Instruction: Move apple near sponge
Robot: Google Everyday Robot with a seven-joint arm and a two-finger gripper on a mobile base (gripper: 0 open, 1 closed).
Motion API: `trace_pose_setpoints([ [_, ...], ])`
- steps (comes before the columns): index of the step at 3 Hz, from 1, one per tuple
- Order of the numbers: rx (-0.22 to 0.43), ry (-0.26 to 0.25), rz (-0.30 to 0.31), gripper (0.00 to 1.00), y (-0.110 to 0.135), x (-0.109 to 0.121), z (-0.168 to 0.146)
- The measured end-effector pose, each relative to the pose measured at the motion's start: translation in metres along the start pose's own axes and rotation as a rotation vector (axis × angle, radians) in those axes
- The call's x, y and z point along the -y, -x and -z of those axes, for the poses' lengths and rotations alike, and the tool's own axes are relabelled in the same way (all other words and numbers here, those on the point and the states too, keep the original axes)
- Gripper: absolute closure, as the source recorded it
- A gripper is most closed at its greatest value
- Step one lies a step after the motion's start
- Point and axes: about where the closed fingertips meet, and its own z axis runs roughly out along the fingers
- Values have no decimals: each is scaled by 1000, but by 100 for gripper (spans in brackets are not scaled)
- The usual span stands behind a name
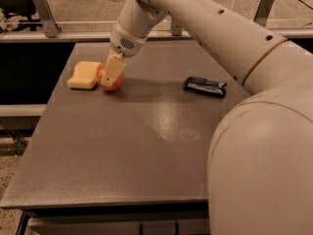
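Observation:
The red-orange apple (110,81) sits at the far left of the grey table (127,146), right beside the pale yellow sponge (84,75) and touching or almost touching its right edge. My gripper (109,75) reaches down from the white arm onto the apple. One pale finger (113,68) lies across the apple's front; the other finger is hidden behind it. The apple is low, on or just above the tabletop.
A dark flat wrapped bar (205,86) lies on the table to the right. The white arm (210,28) crosses the upper right and its large body fills the right foreground. Metal rails run behind the table's far edge.

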Motion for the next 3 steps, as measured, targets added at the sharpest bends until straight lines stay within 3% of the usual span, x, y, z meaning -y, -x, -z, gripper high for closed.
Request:
trace_pose_setpoints([
  [3, -2, 11, 0, 12, 1, -1, -8],
])
